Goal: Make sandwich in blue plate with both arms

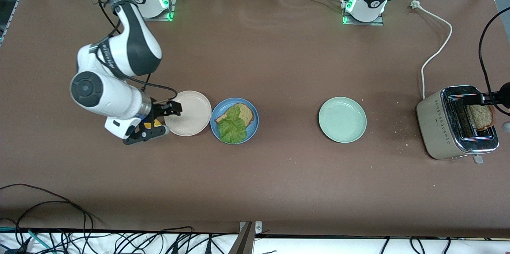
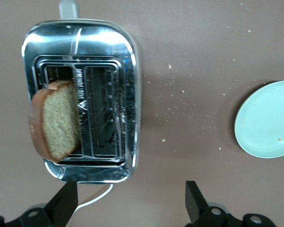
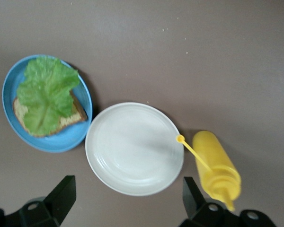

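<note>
The blue plate [image 1: 252,131] sits on the counter [image 1: 279,66] between a beige plate [image 1: 191,114] and a mint-green plate [image 1: 342,119], carrying a bread slice [image 1: 245,112] under a lettuce leaf [image 1: 232,126]. The right gripper [image 3: 128,198] hovers over the beige plate's edge beside a yellow mustard bottle [image 3: 217,165], jaws spread. The left gripper [image 2: 130,201] hangs over the toaster [image 1: 438,126], jaws spread, where a second bread slice [image 2: 57,120] stands in a slot.

Matte brown table covering [image 1: 255,174], faintly creased, crumb-speckled. Mirror-polished chrome toaster top [image 2: 125,61] over smooth beige toaster sides [image 1: 432,126]. Porous, coarse-grained bread slice [image 2: 60,120]. Matte blue plate [image 3: 61,141]; ruffled, veined lettuce [image 3: 46,92]. Smooth beige plate [image 3: 132,151], slight sheen. Glossy yellow plastic squeeze bottle [image 3: 217,165]. Satin mint-green plate [image 2: 270,120].
</note>
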Controlling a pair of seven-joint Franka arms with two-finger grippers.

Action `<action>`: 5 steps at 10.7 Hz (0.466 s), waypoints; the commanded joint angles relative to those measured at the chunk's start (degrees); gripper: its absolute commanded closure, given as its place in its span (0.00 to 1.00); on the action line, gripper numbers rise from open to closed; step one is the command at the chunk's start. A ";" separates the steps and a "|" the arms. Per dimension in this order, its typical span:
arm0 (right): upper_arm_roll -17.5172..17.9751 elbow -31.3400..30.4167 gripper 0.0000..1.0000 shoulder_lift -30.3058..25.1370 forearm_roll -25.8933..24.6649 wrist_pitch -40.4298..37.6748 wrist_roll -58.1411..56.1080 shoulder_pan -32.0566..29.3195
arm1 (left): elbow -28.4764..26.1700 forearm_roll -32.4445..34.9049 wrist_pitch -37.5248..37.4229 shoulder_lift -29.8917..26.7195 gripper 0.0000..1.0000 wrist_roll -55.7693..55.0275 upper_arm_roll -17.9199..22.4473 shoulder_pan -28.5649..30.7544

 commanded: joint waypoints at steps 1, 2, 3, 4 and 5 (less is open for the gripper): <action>3.75 -2.75 0.00 -3.41 2.07 -3.74 -11.68 -7.53 | 0.40 1.53 1.33 1.25 0.00 3.33 -0.60 3.62; 3.75 -2.75 0.00 -3.68 3.12 -4.62 -16.41 -8.77 | 0.22 1.62 1.33 1.43 0.00 3.95 -0.60 5.28; 3.75 -2.75 0.00 -3.76 4.18 -5.50 -21.07 -10.52 | 0.13 1.62 1.33 1.87 0.00 4.04 -0.52 6.00; 3.75 -2.83 0.00 -3.68 5.32 -6.29 -25.30 -11.84 | 0.13 1.70 1.50 2.48 0.00 4.04 -0.51 6.70; 3.75 -2.83 0.00 -3.59 6.55 -7.26 -30.12 -13.51 | 0.39 1.70 1.85 3.53 0.00 4.04 -0.51 6.97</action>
